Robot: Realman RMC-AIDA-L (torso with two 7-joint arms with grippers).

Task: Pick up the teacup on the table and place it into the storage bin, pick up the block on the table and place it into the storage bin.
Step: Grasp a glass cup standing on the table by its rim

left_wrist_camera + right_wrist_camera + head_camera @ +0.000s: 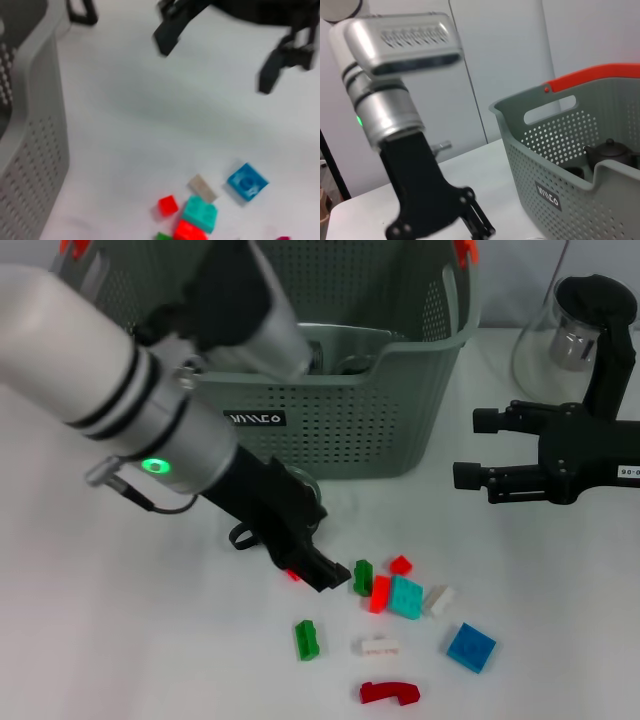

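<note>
Storage bin [340, 410] at far edge of table [120, 640], label side toward robot; dark teapot-like piece visible inside in right wrist view, so teacup step judged possibly done, cup itself not identified.

Left gripper [325, 575] low over table centre, just in front of bin, tip pointing toward right edge and slightly toward near edge. Fingers appear open with nothing between; small red glint under tip, not resolved.

Right gripper [468, 448] parked near right edge, fingers spread apart, empty, well apart from blocks.

Block cluster toward near edge, centre-right. Dark green block [363, 577] directly ahead of left tip, just beside it, not clearly touching; long axis running far-to-near, roughly across pointing direction. Red block [380, 593] and teal block [406, 597] immediately beyond.

Judged: left arm clearly nearer; next move needs short move back toward left edge and bin.
</note>
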